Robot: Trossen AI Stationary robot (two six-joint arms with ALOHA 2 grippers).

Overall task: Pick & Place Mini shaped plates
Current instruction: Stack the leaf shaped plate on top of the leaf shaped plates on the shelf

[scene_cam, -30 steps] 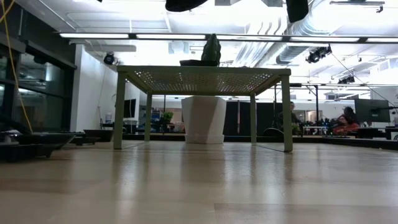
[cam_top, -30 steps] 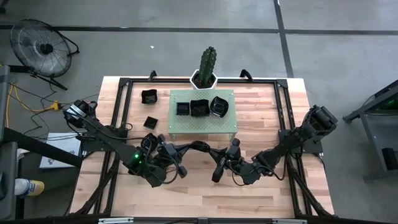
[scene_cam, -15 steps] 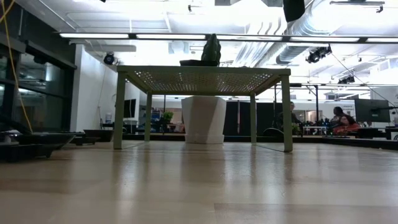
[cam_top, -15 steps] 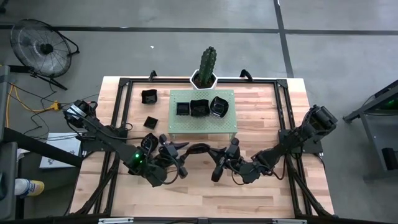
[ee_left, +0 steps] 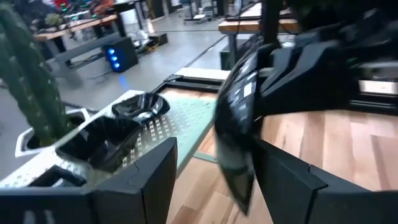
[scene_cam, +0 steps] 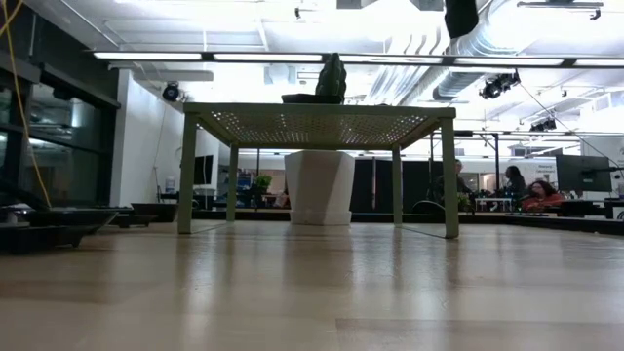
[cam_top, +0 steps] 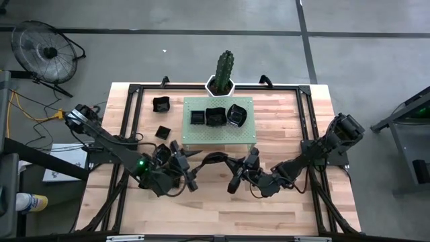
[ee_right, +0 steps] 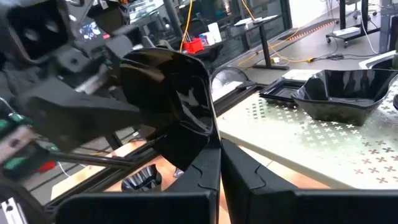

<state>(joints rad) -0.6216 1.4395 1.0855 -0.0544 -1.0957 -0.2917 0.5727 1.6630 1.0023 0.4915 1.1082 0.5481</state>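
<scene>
Mini shaped plates (cam_top: 216, 116) on green stand (cam_top: 201, 135), wooden table (cam_top: 282, 114), concrete floor (cam_top: 363, 60)

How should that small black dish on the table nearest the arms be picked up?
Probably by its raised rim, from straight above: the dish lies flat on the table, so only the rim gives an edge to pinch. The left pincer is nearer; the right pincer holds another plate.

In the left wrist view a black plate (ee_left: 235, 134) is blurred, so its shape is unclear. In the high view the left tool (cam_top: 190, 169) is part open and the right tool (cam_top: 234, 176) holds a black plate. In the low view only a dark part (scene_cam: 460, 16) shows, cut at the top edge.
</scene>
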